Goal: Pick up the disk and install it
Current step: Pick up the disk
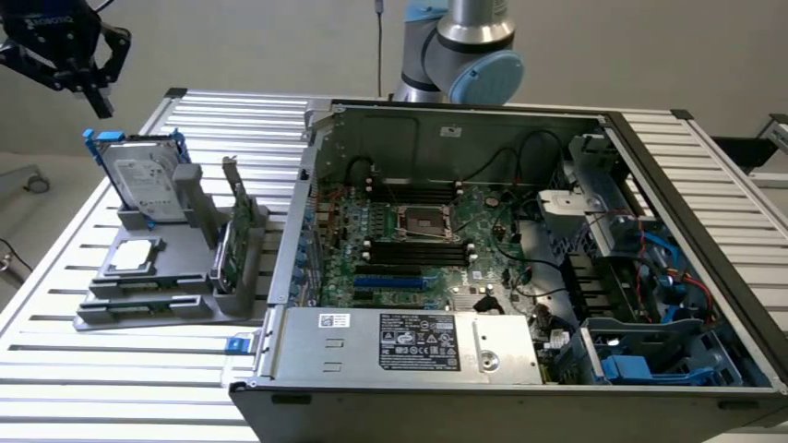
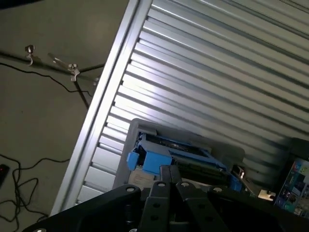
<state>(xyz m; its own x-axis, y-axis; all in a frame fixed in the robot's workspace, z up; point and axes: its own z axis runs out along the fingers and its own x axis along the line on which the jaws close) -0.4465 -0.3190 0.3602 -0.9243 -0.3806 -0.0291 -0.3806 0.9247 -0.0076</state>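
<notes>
Currently, the gripper (image 1: 99,100) hovers with jaws closed on nothing. Below them the disk (image 1: 138,175) stands on edge in a rack (image 1: 148,309), presumably leaving its top edge free for grasping.

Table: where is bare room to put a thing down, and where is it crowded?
The table is bare on the camera's side of the grey holder, beside the computer case, and in a narrow strip between the holder and its edge at the exterior view's left. Crowded: the holder, where the disk stands, and inside the case.
</notes>
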